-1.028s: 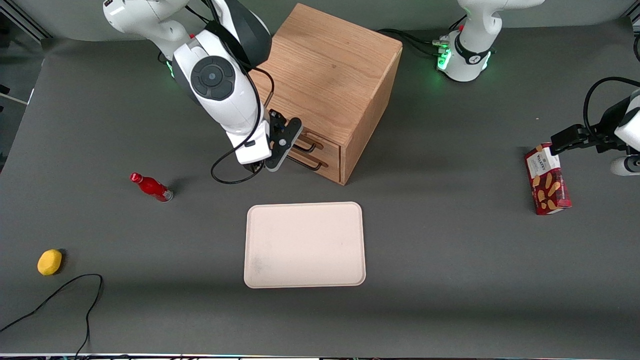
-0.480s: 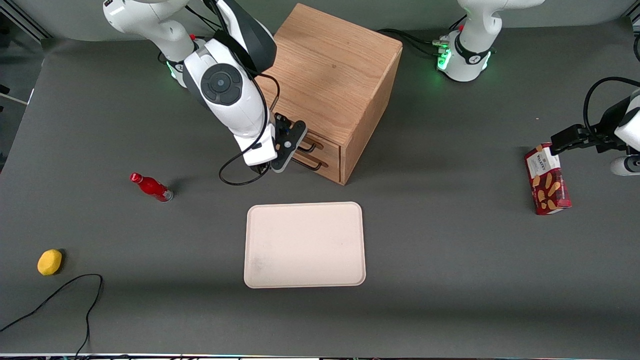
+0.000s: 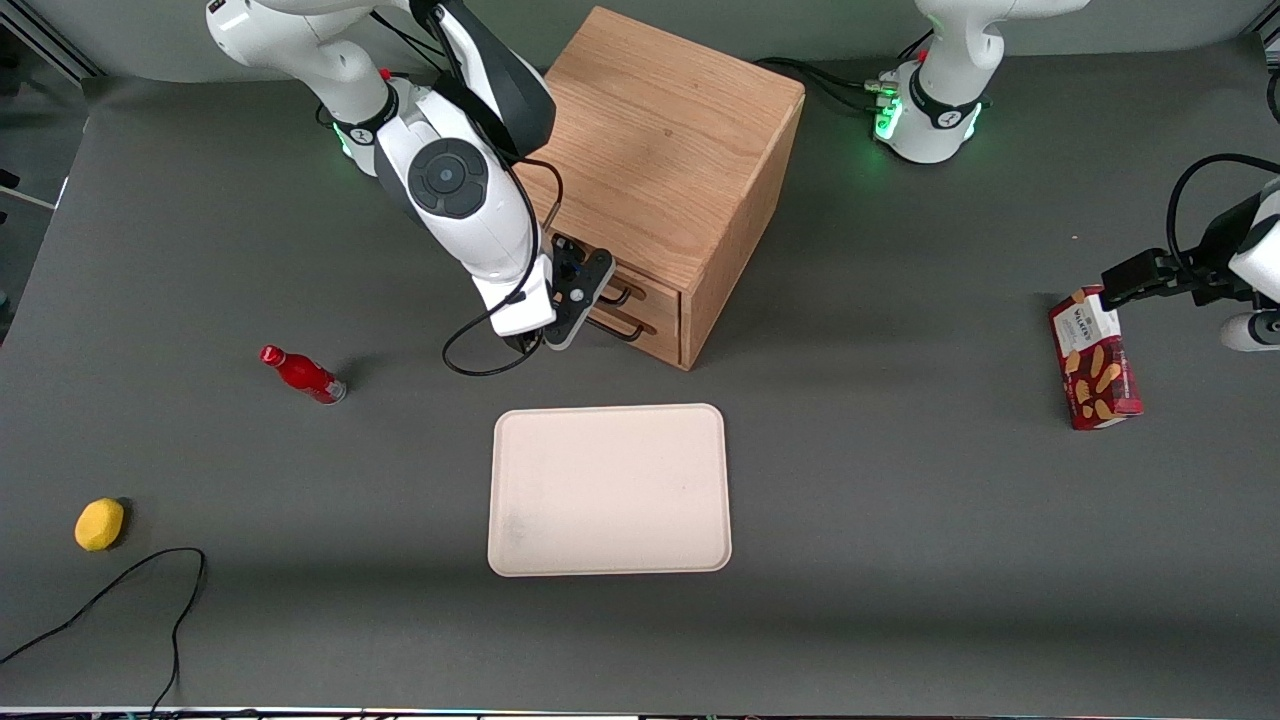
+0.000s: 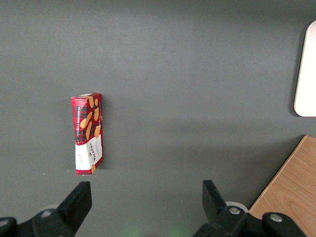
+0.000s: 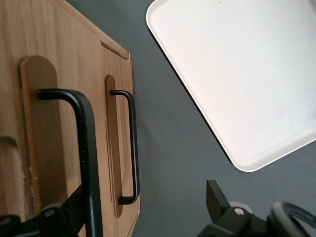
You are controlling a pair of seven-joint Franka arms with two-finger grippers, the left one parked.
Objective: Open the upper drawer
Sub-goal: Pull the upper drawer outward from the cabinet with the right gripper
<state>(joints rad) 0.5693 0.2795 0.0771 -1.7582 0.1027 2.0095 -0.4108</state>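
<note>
The upper drawer [image 5: 44, 143], light oak with a black wire bar handle [image 5: 84, 148], sits shut in the wooden cabinet [image 3: 660, 150] above the lower drawer [image 5: 116, 148]. The pincer [image 3: 590, 295] hangs open in front of it, fingers astride the handle.

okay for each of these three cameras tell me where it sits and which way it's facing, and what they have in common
Front view: above the table's front edge, looking down at the cabinet, tray and both arms; the gripper is at the upper drawer.
Left wrist view: on the parked arm, facing down at the cookie box; its own fingertips show.
Right wrist view: on the working arm, facing the upper drawer's handle; the gripper's fingers show open.
All three share the tray.
</note>
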